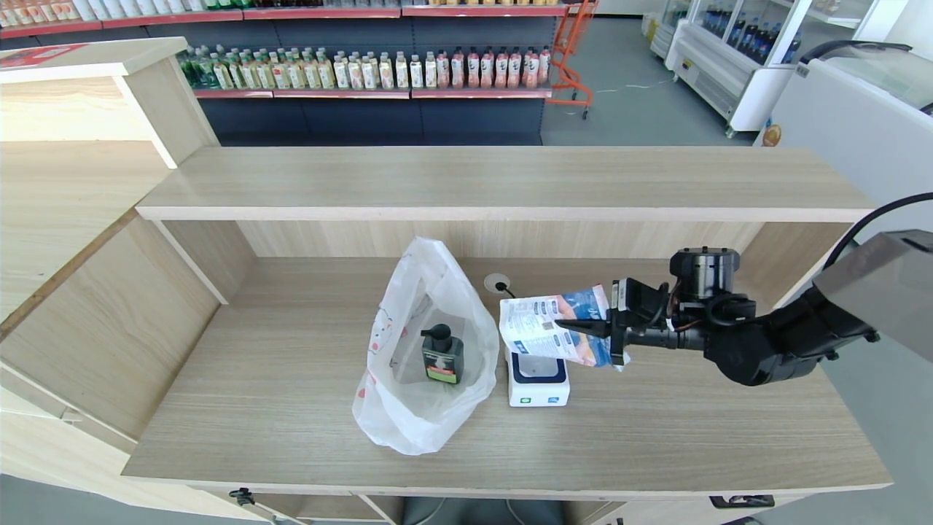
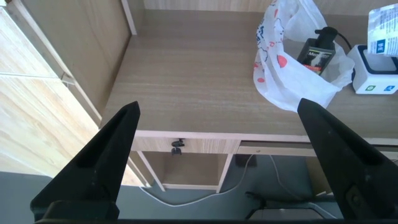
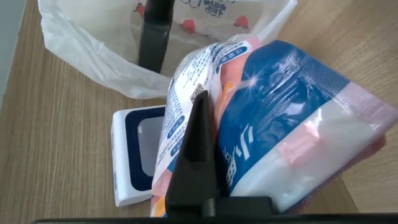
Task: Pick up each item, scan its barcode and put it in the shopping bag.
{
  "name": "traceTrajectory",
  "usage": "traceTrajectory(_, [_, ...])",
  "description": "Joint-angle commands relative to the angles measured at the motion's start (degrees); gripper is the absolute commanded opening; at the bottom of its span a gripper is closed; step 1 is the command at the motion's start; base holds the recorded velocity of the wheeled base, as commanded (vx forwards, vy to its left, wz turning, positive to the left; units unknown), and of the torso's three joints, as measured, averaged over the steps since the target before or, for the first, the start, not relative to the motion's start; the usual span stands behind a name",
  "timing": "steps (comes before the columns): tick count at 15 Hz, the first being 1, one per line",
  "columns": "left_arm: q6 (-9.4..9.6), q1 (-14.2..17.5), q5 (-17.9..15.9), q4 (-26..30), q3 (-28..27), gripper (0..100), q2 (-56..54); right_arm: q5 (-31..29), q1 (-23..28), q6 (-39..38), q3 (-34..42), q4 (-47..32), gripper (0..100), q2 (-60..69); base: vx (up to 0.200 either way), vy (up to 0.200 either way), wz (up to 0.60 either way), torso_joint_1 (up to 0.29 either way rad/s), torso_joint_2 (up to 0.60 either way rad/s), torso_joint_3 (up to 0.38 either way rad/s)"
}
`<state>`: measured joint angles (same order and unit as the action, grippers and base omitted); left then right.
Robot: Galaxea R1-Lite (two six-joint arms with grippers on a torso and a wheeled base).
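My right gripper (image 1: 583, 328) is shut on a blue, white and pink soft packet (image 1: 554, 328), holding it just above the white barcode scanner (image 1: 539, 383). Seen from the right wrist, the packet (image 3: 280, 137) bulges around one dark finger (image 3: 196, 155), and the scanner (image 3: 140, 155) lies beneath it. To the scanner's left stands the white shopping bag (image 1: 415, 350), open, with a dark pump bottle (image 1: 442, 355) upright inside. My left gripper (image 2: 217, 155) hangs open off the counter's front edge, well away from the bag (image 2: 286, 68) and the bottle (image 2: 318, 48).
The wooden counter (image 1: 291, 408) has a raised back ledge (image 1: 503, 182) and side walls. A round cable port (image 1: 497, 283) sits behind the scanner. Store shelves with drinks stand beyond the counter. Bare counter lies left of the bag and to the right of the scanner.
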<state>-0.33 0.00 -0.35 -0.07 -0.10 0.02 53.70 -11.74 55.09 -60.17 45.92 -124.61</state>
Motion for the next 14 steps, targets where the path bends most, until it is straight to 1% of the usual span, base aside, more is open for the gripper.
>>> traceTrajectory(1, [-0.02,0.0,0.0,0.0,0.0,100,0.0,0.1,0.1,-0.2,0.5,-0.1,0,0.0,0.0,0.0,0.0,0.0,0.0,0.0])
traceTrajectory(2, [-0.02,0.0,0.0,0.0,0.0,100,0.0,0.1,0.4,-1.7,1.0,-0.1,0,0.8,0.0,0.0,0.0,0.0,0.0,0.0])
traceTrajectory(3, [-0.02,0.0,0.0,0.0,0.0,100,0.0,0.1,1.4,-6.0,1.9,0.0,0,3.0,0.0,0.0,0.0,0.0,0.0,0.0])
traceTrajectory(4, [-0.02,0.0,0.0,0.0,0.0,100,0.0,0.1,2.7,-12.8,3.6,0.0,0,6.1,0.0,0.0,0.0,0.0,0.0,0.0])
traceTrajectory(5, [-0.02,0.0,0.0,0.0,0.0,100,0.0,-0.5,4.4,-21.8,6.4,-0.6,0,10.2,0.0,0.0,0.0,0.0,0.0,0.0])
traceTrajectory(6, [-0.02,0.0,0.0,0.0,0.0,100,0.0,-2.0,5.0,-27.8,7.6,-1.3,0,12.6,0.0,0.0,0.0,0.0,0.0,0.0])
traceTrajectory(7, [-0.02,0.0,0.0,0.0,0.0,100,0.0,-9.2,5.0,-40.6,7.8,-3.5,0,15.6,0.0,0.0,0.0,0.0,0.0,0.0])
traceTrajectory(8, [-0.02,0.0,0.0,0.0,0.0,100,0.0,-15.2,3.8,-50.2,6.5,-5.1,0,16.3,0.0,0.0,0.0,0.0,0.0,0.0])
traceTrajectory(9, [-0.02,0.0,0.0,0.0,0.0,100,0.0,-19.5,1.4,-57.4,4.7,-6.7,0,15.8,0.0,0.0,0.0,0.0,0.0,0.0])
traceTrajectory(10, [-0.02,0.0,0.0,0.0,0.0,100,0.0,-22.4,-0.3,-61.2,3.0,-8.4,0,14.4,0.0,0.0,0.0,0.0,0.0,0.0])
traceTrajectory(11, [-0.02,0.0,0.0,0.0,0.0,100,0.0,-24.4,-1.9,-62.8,1.4,-9.7,0,12.9,0.0,0.0,0.0,0.0,0.0,0.0])
traceTrajectory(12, [-0.02,0.0,0.0,0.0,0.0,100,0.0,-27.0,-5.8,-66.6,-2.4,-10.6,0,9.4,0.0,0.0,0.0,0.0,0.0,0.0])
traceTrajectory(13, [-0.02,0.0,0.0,0.0,0.0,100,0.0,-27.5,-7.6,-68.9,-5.1,-10.6,0,7.5,0.0,0.0,0.0,0.0,0.0,0.0])
traceTrajectory(14, [-0.02,0.0,0.0,0.0,0.0,100,0.0,-28.0,-9.8,-70.6,-9.7,-10.9,0,4.6,0.0,0.0,0.0,0.0,0.0,0.0])
